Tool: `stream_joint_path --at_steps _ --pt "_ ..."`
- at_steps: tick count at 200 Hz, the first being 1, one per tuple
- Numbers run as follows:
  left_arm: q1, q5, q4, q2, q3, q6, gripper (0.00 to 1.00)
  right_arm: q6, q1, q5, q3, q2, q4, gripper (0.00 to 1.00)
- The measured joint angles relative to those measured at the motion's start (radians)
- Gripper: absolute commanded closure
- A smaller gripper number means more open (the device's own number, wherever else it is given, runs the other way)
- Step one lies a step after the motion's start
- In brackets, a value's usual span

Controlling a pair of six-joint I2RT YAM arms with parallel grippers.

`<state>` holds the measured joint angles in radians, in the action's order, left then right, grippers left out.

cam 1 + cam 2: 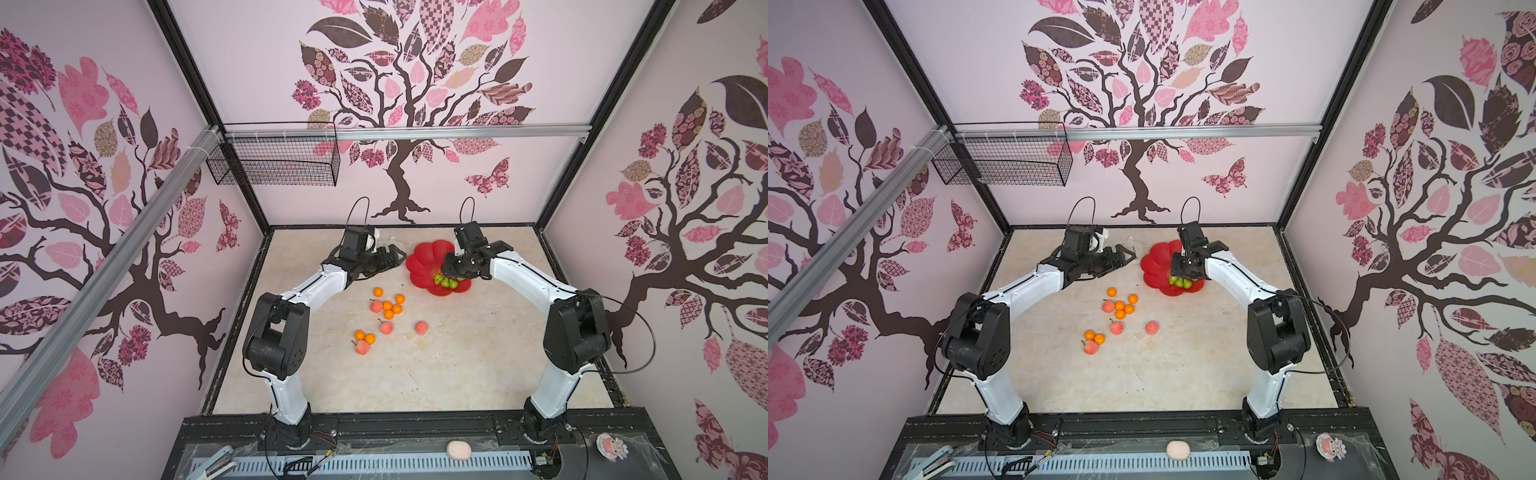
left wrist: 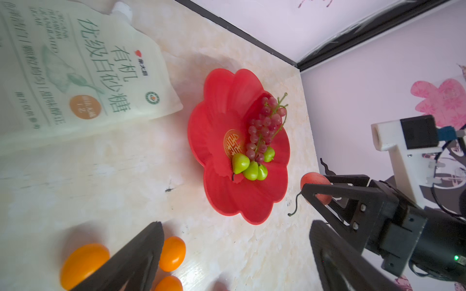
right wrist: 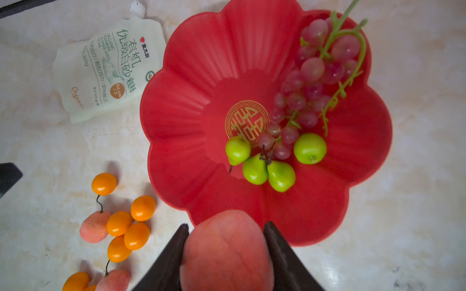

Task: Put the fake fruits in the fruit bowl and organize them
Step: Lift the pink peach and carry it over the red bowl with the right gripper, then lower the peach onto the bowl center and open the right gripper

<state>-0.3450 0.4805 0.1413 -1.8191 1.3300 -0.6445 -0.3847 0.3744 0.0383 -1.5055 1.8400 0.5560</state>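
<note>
Right gripper (image 3: 227, 252) clamps peach (image 3: 227, 254) (above fruit bowl (image 3: 181, 105) rim).

Bright even light, soft shadows, close peach (image 3: 227, 252) blurred.

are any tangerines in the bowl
No, the bowl holds only grapes and green fruits; the tangerines all lie outside it on the table.

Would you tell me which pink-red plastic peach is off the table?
The peach clamped in the right gripper near the red scalloped bowl; the other four lie on the table.
</note>
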Motion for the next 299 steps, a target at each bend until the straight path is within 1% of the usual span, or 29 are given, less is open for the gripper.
stream_joint_path --at_steps 33,55,103,130,152,195,299 --pt "0.029 0.019 0.01 -0.011 0.024 -0.002 0.06 0.011 -0.004 0.003 -0.111 0.116 0.005 0.5" --pt "0.029 0.042 0.01 -0.019 0.035 -0.007 0.06 0.021 -0.008 0.003 -0.193 0.192 0.008 0.5" --pt "0.024 0.108 0.004 -0.095 0.06 -0.041 0.06 0.027 -0.038 0.002 -0.324 0.321 0.034 0.5" --pt "0.005 0.111 0.023 -0.117 0.076 -0.055 0.06 0.03 -0.05 -0.003 -0.382 0.385 0.06 0.5" --pt "-0.033 0.081 0.052 -0.125 0.117 -0.056 0.05 0.033 -0.057 -0.008 -0.42 0.426 0.08 0.49" --pt "-0.092 0.025 0.084 -0.125 0.135 -0.056 0.05 0.042 -0.056 -0.009 -0.452 0.476 0.107 0.48" --pt "-0.092 0.008 0.116 -0.126 0.135 -0.058 0.05 0.052 -0.055 -0.008 -0.489 0.5 0.143 0.45"
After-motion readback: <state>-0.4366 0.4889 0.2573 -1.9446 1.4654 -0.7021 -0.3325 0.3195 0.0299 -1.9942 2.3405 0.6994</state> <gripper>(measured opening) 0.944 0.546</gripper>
